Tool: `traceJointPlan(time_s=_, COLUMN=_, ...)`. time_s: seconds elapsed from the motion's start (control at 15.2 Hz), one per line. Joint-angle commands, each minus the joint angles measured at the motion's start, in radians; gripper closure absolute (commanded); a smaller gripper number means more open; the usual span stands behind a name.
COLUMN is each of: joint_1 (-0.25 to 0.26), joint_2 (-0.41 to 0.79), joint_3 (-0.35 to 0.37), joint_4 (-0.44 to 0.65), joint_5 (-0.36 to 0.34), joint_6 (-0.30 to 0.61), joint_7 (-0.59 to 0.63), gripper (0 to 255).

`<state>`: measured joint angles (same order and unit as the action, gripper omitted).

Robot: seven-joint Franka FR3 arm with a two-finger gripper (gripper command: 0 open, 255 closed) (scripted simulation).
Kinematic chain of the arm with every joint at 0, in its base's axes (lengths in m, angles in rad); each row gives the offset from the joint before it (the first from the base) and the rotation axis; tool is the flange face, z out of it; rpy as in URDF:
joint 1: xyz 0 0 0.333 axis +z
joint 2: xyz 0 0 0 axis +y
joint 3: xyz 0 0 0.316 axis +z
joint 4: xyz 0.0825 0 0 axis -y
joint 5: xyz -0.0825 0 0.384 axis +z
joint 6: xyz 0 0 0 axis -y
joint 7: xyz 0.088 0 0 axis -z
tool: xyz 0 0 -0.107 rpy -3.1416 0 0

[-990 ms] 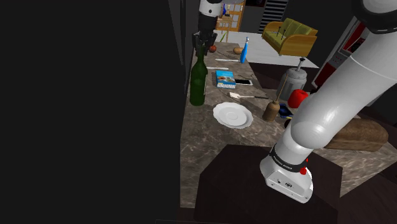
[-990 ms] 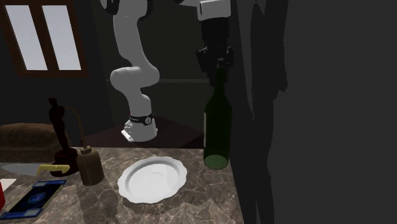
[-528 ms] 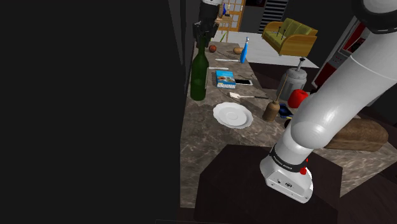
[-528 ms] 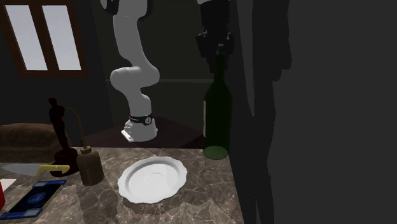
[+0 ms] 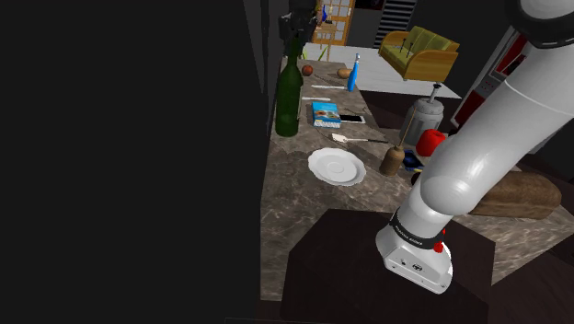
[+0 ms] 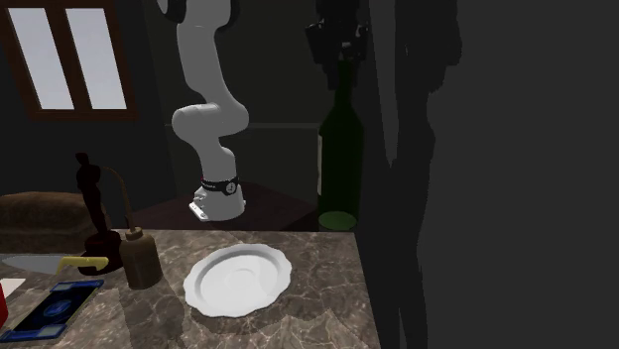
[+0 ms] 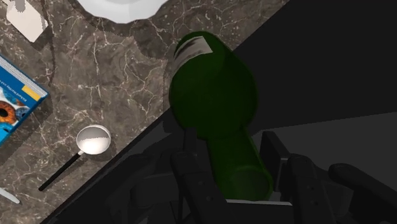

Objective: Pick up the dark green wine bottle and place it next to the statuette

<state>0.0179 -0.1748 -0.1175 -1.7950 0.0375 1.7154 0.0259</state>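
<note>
End effector [image 6: 340,55] clamps the neck of the dark green wine bottle [image 6: 340,159], which hangs upright beneath it over the table [image 6: 317,307] edge along the dark wall, statuette [image 6: 89,208] well apart beyond the white plate [image 6: 238,280].

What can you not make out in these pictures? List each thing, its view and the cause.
Wrist view: plate cut off by the edge.
Wrist view: book cut off by the edge, its cover print too small to read.
Wrist view: bottle neck partly hidden by the pincer clasping it.
Second exterior view: statuette a dark shape, details lost.
</note>
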Motion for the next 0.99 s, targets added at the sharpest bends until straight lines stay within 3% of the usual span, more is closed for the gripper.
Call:
traceJointPlan(time_s=0.0, joint_1=-0.001, joint_2=0.005, joint_3=-0.001, joint_4=0.034, joint_5=0.000, joint_6=-0.029, joint_7=-0.001, gripper=255)
traceJointPlan(time_s=0.92, joint_1=-0.001, joint_2=0.077, joint_3=-0.006, joint_4=0.310, joint_5=0.009, joint_6=-0.233, joint_7=0.002, gripper=255)
